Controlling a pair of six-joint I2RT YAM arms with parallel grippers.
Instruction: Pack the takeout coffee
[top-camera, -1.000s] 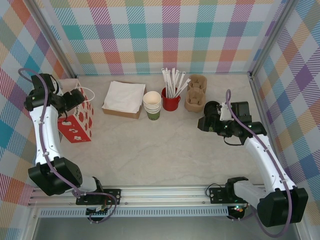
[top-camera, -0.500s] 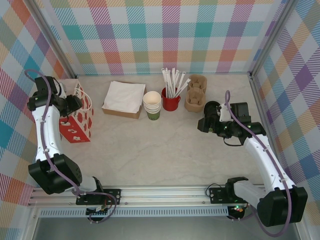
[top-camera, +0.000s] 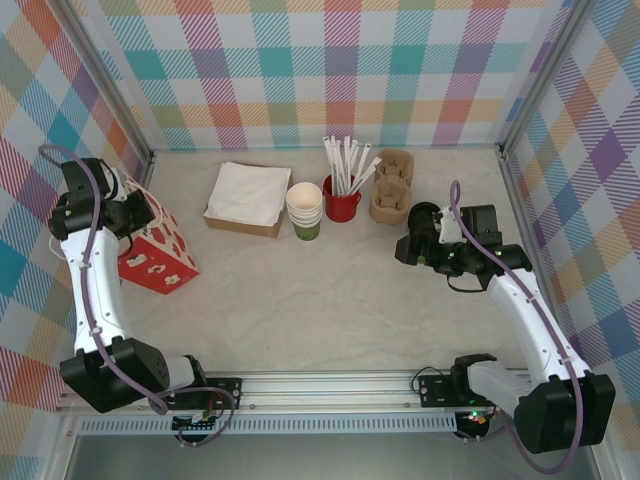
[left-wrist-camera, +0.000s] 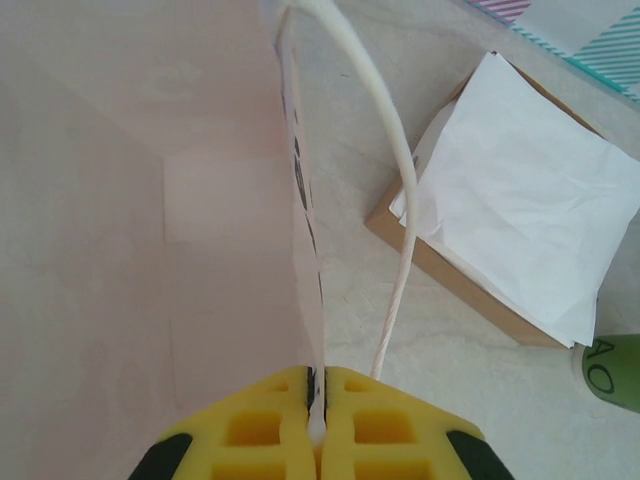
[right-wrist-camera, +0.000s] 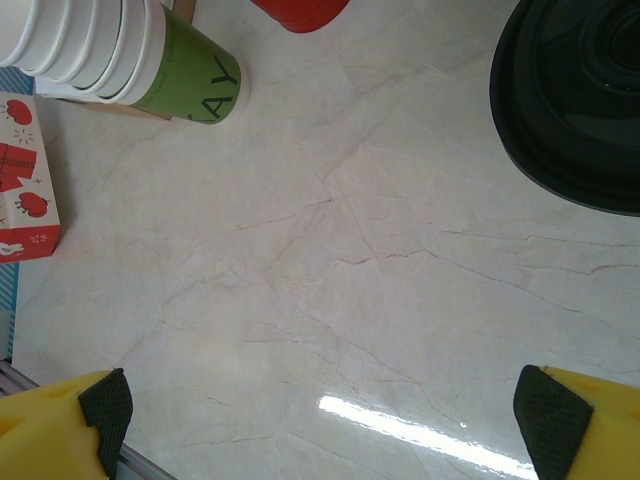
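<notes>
Now, on the table (top-camera: 330, 300), your red paper bag (top-camera: 160, 265) has turned. A second ago it stood squarely at the left side; it now stands at an angle, so I'd judge the opening isn't yet ready to receive anything. The takeout coffee (top-camera: 424, 216) hasn't budged. It stands at the right, just beside the right gripper (top-camera: 407, 247), whose fingers are spread wide and empty. Your left gripper (left-wrist-camera: 317, 425) is pinched tight on the bag's rim, beside the white handle (left-wrist-camera: 395, 250).
</notes>
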